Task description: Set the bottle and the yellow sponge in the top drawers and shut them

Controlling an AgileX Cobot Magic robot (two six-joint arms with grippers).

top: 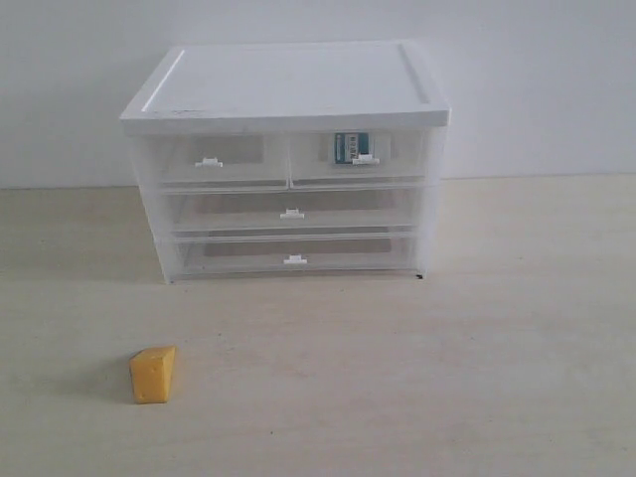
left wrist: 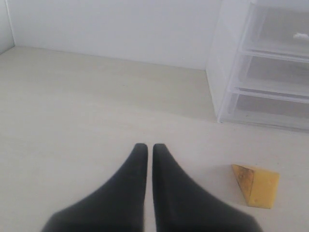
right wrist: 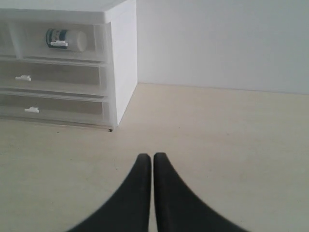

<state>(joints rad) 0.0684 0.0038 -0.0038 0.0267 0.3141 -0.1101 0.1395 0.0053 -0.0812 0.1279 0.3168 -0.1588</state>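
The yellow sponge (top: pixel 153 374) (left wrist: pixel 256 184) is a wedge lying on the table in front of the cabinet, toward its left. Inside the right top drawer (top: pixel 358 159) the bottle (top: pixel 350 147) (right wrist: pixel 65 38) lies on its side; that drawer is pushed in. The left top drawer (top: pixel 211 161) is pushed in too and looks empty. Neither gripper shows in the exterior view. My left gripper (left wrist: pixel 150 147) is shut with nothing in it, above the table a short way from the sponge. Off the cabinet's right front corner, my right gripper (right wrist: pixel 152 156) hangs shut and empty.
The white cabinet (top: pixel 288 84) stands at the back of the pale wooden table (top: pixel 447 378), against a white wall. Under the top drawers are two full-width clear drawers (top: pixel 291 211) (top: pixel 294 254), both pushed in.
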